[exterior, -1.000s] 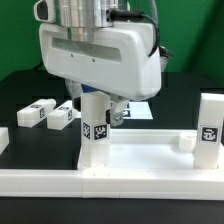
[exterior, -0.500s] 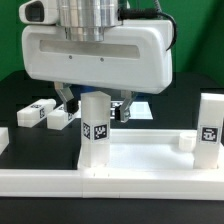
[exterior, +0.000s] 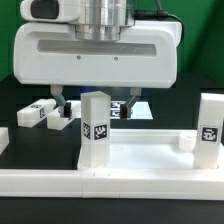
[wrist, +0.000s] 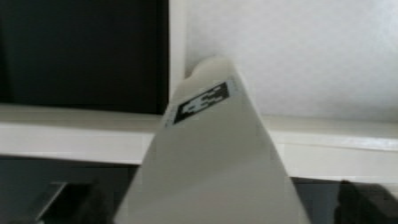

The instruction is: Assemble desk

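Note:
The white desk tabletop (exterior: 150,158) lies in front, rim up. One white leg block (exterior: 96,132) with a tag stands upright at the corner on the exterior view's left; it also fills the wrist view (wrist: 205,150). My gripper (exterior: 96,105) hangs over this leg, open, with one dark finger (exterior: 63,101) on each side of its top and a gap to the leg. In the wrist view the gripper (wrist: 199,205) straddles the leg without touching it. A second leg (exterior: 209,127) stands upright at the exterior view's right.
Two loose leg blocks (exterior: 35,112) (exterior: 60,118) lie on the black table at the exterior view's left. A flat white piece with tags (exterior: 138,108) shows behind the gripper. The large gripper body hides the back of the scene.
The fingers have spread apart from the standing leg, and the gripper body has turned. The leg stays upright in place.

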### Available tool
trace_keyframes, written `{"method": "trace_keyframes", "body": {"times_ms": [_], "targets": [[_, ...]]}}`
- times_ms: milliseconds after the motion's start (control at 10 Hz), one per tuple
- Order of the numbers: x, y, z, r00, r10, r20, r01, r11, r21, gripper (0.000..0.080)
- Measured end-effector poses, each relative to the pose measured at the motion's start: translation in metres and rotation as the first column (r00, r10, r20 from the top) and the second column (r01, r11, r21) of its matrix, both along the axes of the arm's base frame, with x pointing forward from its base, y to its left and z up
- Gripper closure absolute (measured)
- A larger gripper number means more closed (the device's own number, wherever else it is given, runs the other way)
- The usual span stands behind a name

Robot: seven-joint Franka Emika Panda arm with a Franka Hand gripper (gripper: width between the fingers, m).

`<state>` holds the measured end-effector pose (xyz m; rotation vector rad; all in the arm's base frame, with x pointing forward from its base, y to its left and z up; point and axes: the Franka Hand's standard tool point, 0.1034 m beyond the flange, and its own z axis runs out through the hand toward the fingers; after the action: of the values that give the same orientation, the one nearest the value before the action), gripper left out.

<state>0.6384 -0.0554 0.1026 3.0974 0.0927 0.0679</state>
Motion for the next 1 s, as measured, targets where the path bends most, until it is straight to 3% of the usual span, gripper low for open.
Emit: {"method": "trace_keyframes", "body": {"times_ms": [500,700,800,900,1000], "targets": [[0.0000,-0.0022,0.0000,0.955,0.298,-0.016,-0.298,0.954,-0.017,0.0150],[0.0000,-0.0023,0.0000,0.955,0.297,-0.015,-0.297,0.955,-0.017,0.0409],[-0.0003,-0.0020,-0.0002,0.956,0.292,-0.016,-0.292,0.956,-0.015,0.0409],[-0.0006,-0.0020,-0.0003,0.960,0.278,-0.016,-0.279,0.960,-0.014,0.0511],[-0.0006,-0.0020,-0.0003,0.960,0.278,-0.016,-0.278,0.960,-0.014,0.0511]]}}
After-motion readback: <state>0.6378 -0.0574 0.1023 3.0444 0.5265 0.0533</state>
